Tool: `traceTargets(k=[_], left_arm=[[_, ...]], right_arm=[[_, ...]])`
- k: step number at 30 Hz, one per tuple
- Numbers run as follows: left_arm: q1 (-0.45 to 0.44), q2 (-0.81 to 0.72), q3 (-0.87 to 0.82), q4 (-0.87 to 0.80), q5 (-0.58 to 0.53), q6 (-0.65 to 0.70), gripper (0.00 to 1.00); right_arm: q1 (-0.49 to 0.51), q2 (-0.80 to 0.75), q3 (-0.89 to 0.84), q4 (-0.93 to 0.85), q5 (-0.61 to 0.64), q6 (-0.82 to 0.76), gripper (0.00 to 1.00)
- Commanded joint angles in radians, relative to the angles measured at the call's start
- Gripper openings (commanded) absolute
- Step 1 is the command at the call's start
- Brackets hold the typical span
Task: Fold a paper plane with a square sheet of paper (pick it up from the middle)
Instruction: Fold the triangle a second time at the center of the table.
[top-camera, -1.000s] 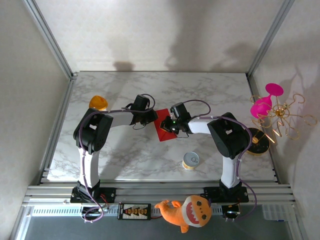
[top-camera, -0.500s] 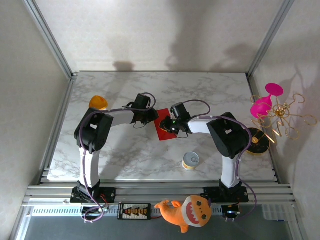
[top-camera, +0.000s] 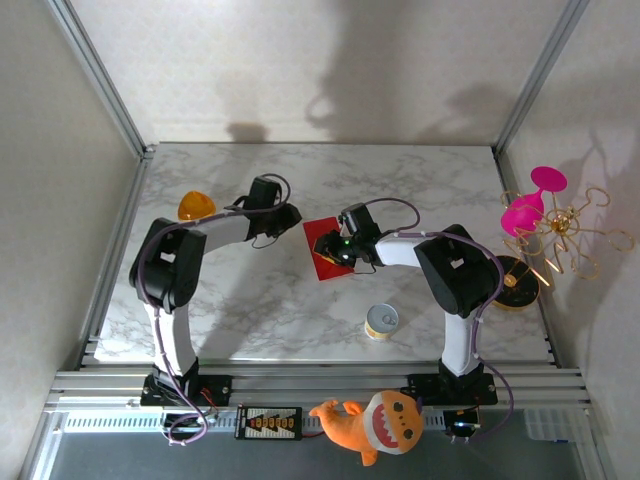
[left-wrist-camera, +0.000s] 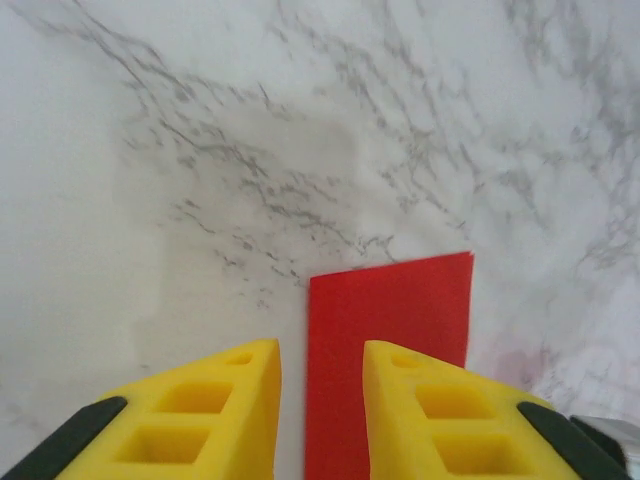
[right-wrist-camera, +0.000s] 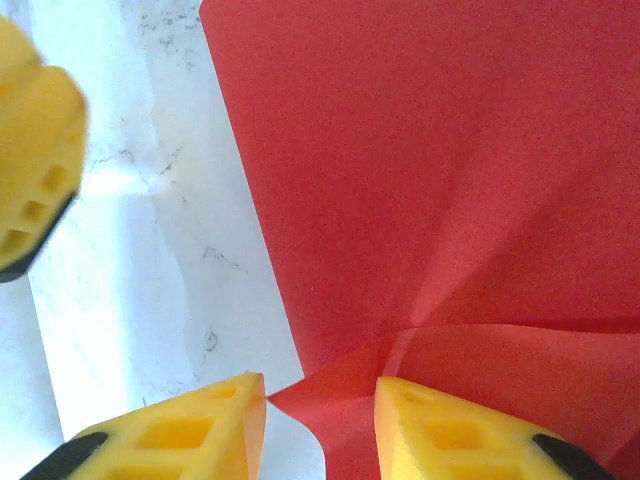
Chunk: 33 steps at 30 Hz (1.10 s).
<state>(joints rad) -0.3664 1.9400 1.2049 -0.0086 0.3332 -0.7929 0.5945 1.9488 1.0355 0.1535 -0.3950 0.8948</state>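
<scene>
The square sheet of paper lies red on the marble worktop, about midway between my two arms. It is not smooth all over. In the right wrist view I see a crease across its near part and a corner flap that seems to curl up from the surface.

The right fingers hang directly over that part, one on each side of the flap. There is a moderate gap between them, and I see nothing pinched in it. From overhead, the right wrist covers much of the sheet's right half.

The left fingers sit just beside the sheet's left side, narrowly parted and empty. Through their gap I look along one straight edge of the paper, whose far corner lies flat. One of these fingers also shows at the upper left of the right wrist view, over bare marble next to the sheet.

Farther out, a small yellow tin stands nearer to me than the sheet and well apart from it. An orange object sits near the worktop's left edge. A pink goblet and a gold wire stand are off to the right. An orange shark plush lies on the frame at the near edge.
</scene>
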Motion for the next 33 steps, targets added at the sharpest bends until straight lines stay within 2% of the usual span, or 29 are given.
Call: traceTargets(k=[1,6,11,14,23,27,33], left_arm=[[-0.009,-0.052,-0.045,0.033,-0.004,-0.028,0.28],[-0.031,-0.079,-0.090,0.053,0.015,-0.040,0.28],[-0.055,-0.084,-0.109,0.057,0.023,-0.046,0.28],[-0.070,-0.079,-0.116,0.068,0.040,-0.056,0.24],[-0.143,-0.034,-0.114,0.083,0.075,-0.082,0.12],[-0.162,-0.008,-0.111,0.072,0.075,-0.083,0.08],[-0.177,0.009,-0.105,0.049,0.064,-0.078,0.03]], right_arm=[[0.006,0.025,-0.003,-0.055,0.039,-0.016,0.37],[0.005,0.029,0.000,-0.062,0.039,-0.023,0.41],[0.005,0.030,0.000,-0.068,0.047,-0.027,0.41],[0.006,0.032,-0.001,-0.076,0.051,-0.026,0.36],[0.005,0.042,0.001,-0.130,0.070,-0.043,0.11],[0.005,0.045,0.001,-0.137,0.076,-0.045,0.06],[0.005,0.045,0.002,-0.140,0.079,-0.045,0.06]])
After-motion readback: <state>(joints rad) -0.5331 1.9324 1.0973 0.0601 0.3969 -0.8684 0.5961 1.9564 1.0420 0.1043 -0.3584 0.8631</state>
